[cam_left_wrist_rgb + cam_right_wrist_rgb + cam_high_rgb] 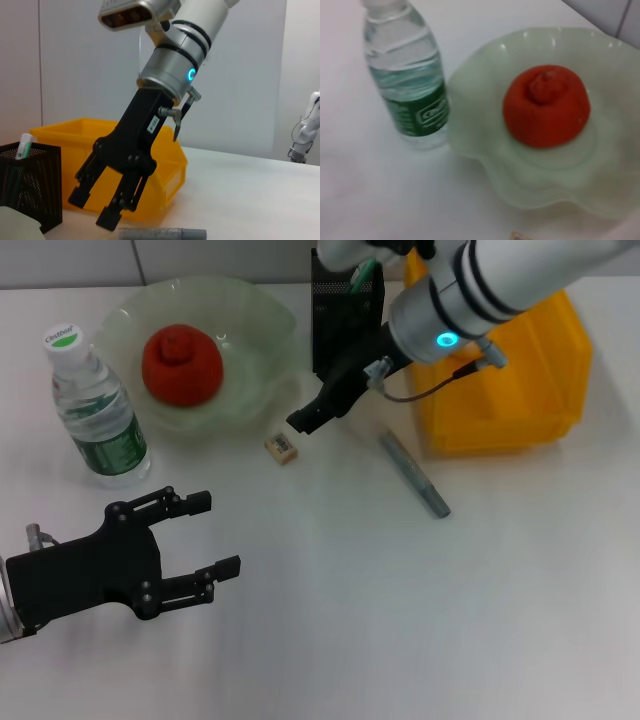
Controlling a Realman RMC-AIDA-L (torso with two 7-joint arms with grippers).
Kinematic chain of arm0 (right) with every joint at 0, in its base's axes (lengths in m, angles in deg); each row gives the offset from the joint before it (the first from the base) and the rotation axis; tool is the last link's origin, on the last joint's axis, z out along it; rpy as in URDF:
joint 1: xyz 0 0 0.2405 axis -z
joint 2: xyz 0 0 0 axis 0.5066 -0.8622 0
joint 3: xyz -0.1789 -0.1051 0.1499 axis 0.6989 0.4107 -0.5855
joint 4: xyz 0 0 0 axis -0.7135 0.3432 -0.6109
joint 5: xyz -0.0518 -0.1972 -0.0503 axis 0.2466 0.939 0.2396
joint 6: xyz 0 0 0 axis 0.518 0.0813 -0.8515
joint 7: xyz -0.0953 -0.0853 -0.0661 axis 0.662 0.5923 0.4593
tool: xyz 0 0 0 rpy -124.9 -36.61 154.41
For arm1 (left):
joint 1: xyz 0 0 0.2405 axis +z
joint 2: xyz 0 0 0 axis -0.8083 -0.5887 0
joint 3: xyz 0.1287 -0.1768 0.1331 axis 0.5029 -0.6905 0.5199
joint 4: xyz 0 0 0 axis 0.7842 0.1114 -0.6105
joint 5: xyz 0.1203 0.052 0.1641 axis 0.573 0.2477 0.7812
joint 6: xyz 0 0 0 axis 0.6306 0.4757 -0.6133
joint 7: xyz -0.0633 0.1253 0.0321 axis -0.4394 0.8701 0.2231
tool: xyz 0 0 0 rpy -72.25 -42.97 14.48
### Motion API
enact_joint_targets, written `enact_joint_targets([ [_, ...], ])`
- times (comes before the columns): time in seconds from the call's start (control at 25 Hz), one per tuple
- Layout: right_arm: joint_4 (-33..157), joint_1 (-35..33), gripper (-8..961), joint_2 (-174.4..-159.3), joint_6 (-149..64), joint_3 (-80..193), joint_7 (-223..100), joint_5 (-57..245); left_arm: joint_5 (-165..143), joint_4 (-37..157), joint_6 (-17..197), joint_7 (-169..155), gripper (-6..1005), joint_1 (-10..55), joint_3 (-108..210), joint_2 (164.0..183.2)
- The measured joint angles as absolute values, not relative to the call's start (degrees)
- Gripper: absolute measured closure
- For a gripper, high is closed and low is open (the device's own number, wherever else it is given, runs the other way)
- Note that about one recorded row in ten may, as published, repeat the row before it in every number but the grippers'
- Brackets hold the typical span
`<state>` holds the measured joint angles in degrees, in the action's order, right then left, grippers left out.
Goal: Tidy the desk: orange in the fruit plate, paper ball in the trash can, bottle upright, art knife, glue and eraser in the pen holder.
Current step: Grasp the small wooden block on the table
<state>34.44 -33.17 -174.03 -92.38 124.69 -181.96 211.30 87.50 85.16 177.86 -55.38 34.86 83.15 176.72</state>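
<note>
The orange [181, 364] lies in the pale green fruit plate [262, 315]. The water bottle [98, 412] stands upright left of the plate. The small eraser [282, 447] lies on the table just in front of the plate. My right gripper [303, 421] hovers right beside and above the eraser, open and empty; it also shows in the left wrist view [95, 210]. The grey art knife [413, 473] lies flat to the right of it. The black mesh pen holder [345, 310] holds a green-white glue stick [25, 146]. My left gripper [220, 533] is open and empty at the front left. No paper ball is in view.
A yellow bin [510, 370] stands at the back right, next to the pen holder. The right arm reaches over the bin and the pen holder. The right wrist view shows the bottle [410, 80], the plate [485, 165] and the orange [546, 106].
</note>
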Motion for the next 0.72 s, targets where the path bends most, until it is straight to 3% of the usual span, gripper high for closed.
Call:
enact_joint_targets([
  [0.72, 40.0, -32.9, 150, -174.04, -80.2, 147.0, -178.9, 190.3, 87.1, 85.2, 177.5, -55.0, 200, 34.5, 82.9, 176.88],
])
